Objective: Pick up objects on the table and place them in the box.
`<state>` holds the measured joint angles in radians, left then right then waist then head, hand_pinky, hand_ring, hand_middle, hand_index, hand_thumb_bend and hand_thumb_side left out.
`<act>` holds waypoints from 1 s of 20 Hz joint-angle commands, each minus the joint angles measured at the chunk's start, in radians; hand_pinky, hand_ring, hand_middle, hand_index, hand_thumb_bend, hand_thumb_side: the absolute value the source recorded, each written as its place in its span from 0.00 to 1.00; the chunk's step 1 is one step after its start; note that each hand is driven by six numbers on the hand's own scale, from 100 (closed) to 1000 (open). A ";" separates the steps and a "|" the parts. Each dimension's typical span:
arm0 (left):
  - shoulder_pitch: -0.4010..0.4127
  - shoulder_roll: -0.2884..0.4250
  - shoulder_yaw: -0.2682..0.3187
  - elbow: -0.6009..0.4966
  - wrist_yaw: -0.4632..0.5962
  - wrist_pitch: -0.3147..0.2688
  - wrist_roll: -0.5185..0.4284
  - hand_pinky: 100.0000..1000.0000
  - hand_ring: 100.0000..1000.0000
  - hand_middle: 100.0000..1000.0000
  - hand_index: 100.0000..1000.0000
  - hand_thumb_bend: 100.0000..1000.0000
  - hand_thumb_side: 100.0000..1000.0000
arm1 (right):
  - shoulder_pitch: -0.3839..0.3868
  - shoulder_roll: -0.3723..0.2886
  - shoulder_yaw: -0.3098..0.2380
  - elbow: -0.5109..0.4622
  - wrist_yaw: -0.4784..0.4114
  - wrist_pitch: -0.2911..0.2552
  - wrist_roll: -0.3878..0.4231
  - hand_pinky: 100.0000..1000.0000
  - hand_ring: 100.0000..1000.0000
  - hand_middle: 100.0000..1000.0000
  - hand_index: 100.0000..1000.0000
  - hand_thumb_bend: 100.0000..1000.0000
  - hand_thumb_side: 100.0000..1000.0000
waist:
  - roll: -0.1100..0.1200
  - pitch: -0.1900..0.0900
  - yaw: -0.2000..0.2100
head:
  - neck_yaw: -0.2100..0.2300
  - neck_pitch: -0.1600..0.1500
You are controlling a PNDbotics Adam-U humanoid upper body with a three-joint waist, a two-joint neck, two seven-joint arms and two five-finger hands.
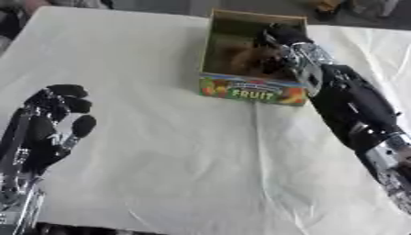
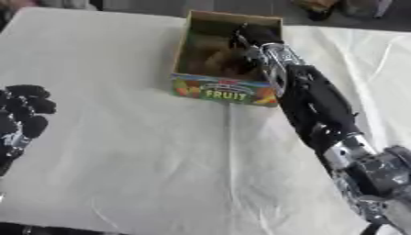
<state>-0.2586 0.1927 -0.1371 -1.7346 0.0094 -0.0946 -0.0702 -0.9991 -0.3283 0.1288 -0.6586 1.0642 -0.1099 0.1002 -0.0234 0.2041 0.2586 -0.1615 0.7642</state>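
A cardboard box (image 1: 250, 90) with a colourful "FRUIT" front panel stands at the far middle of the table. Something brown (image 1: 241, 59) lies blurred inside it. My right arm comes in from the lower right and crosses the box's right wall. At its end, my right hand (image 1: 282, 37) is down inside the box near the back right corner, close beside the brown thing; I cannot tell if it holds anything. My left hand (image 1: 50, 120) hovers at the lower left, fingers up and relaxed, with nothing in it.
A white cloth (image 1: 185, 156) covers the table, creased along the middle. Its near edge runs along the bottom of the view. Dark shapes lie beyond the far edge.
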 commanded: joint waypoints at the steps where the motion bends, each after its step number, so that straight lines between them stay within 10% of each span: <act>1: -0.013 0.003 0.001 -0.023 0.003 -0.001 -0.005 0.60 0.56 0.55 0.66 0.78 0.42 | -0.017 -0.006 -0.008 0.002 0.006 -0.009 0.009 0.55 0.52 0.51 0.69 0.21 0.03 | 0.003 -0.018 -0.002 | -0.002 0.006; 11: -0.011 0.003 0.002 -0.022 0.003 -0.001 -0.004 0.60 0.56 0.55 0.66 0.78 0.41 | -0.020 -0.011 0.003 -0.021 -0.038 -0.038 0.134 0.67 0.74 0.76 0.83 0.41 0.34 | 0.000 -0.022 -0.005 | 0.001 0.006; 20: -0.007 0.003 0.005 -0.020 0.002 -0.001 -0.002 0.60 0.56 0.55 0.66 0.79 0.41 | -0.037 -0.049 0.007 -0.113 -0.128 -0.045 0.196 0.71 0.77 0.80 0.87 0.39 0.37 | -0.003 -0.027 -0.014 | 0.009 0.006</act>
<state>-0.2569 0.1925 -0.1372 -1.7346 0.0094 -0.0942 -0.0723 -1.0082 -0.3423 0.1368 -0.7343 0.9574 -0.1539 0.2872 -0.0288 0.1950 0.2447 -0.1554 0.7642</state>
